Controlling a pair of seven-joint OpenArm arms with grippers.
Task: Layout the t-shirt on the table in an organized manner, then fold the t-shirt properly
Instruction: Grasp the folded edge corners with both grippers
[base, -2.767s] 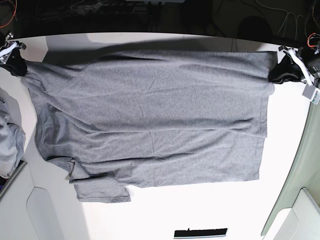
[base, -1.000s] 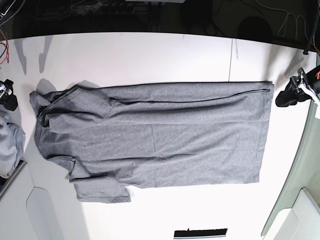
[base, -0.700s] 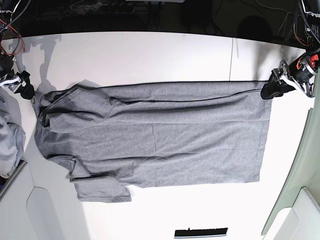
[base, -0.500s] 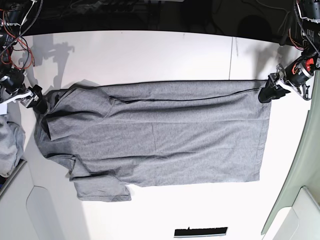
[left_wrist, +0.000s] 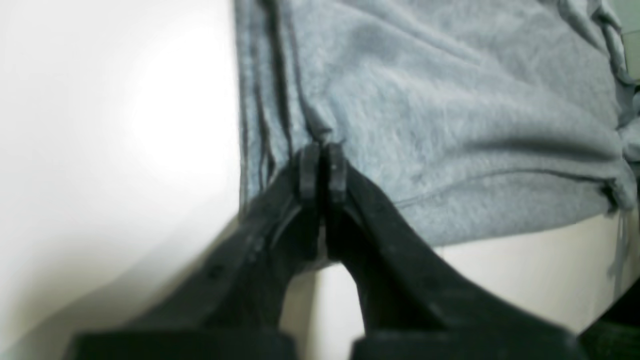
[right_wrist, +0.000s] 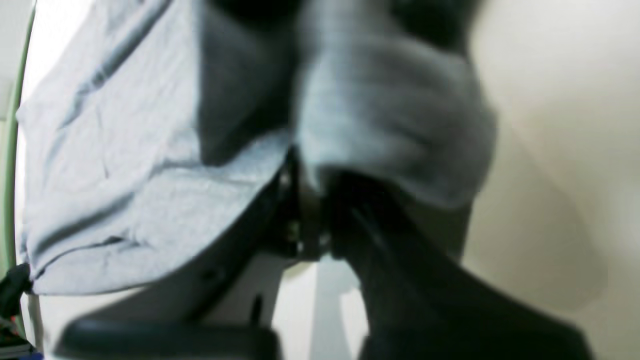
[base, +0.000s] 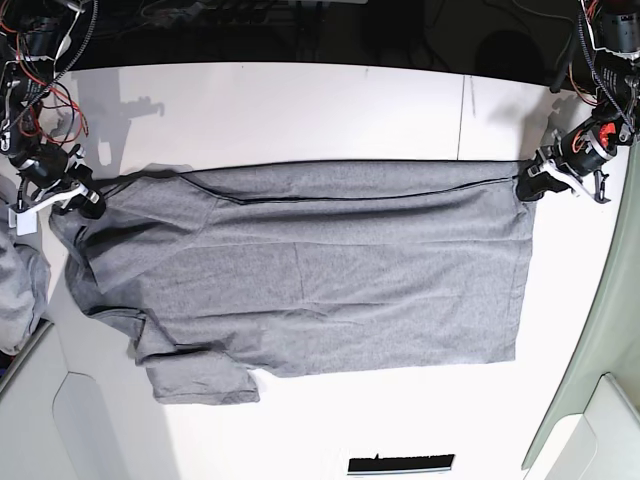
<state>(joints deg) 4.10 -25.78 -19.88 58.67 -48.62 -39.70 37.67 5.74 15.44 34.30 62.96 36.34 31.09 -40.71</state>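
The grey t-shirt (base: 320, 270) lies spread across the white table (base: 300, 110), its far long edge folded over, a sleeve at the lower left. My left gripper (base: 527, 187) is shut on the far corner of the shirt's hem end; in the left wrist view the fingertips (left_wrist: 322, 167) pinch the hem edge of the cloth (left_wrist: 450, 100). My right gripper (base: 92, 203) is shut on the far corner at the shoulder end; in the right wrist view it (right_wrist: 307, 210) grips bunched, lifted cloth (right_wrist: 125, 200), blurred.
A paler grey cloth bundle (base: 18, 290) lies at the left edge. A thin dark seam (base: 463, 115) crosses the table. A black strip (base: 400, 465) lies at the near edge. White bins stand at the lower left (base: 70, 430) and lower right (base: 610, 430).
Both grippers moved in from the table's sides to the shirt's far corners and shut on them. Both corners have shifted slightly inward and the shoulder end has lifted a little.
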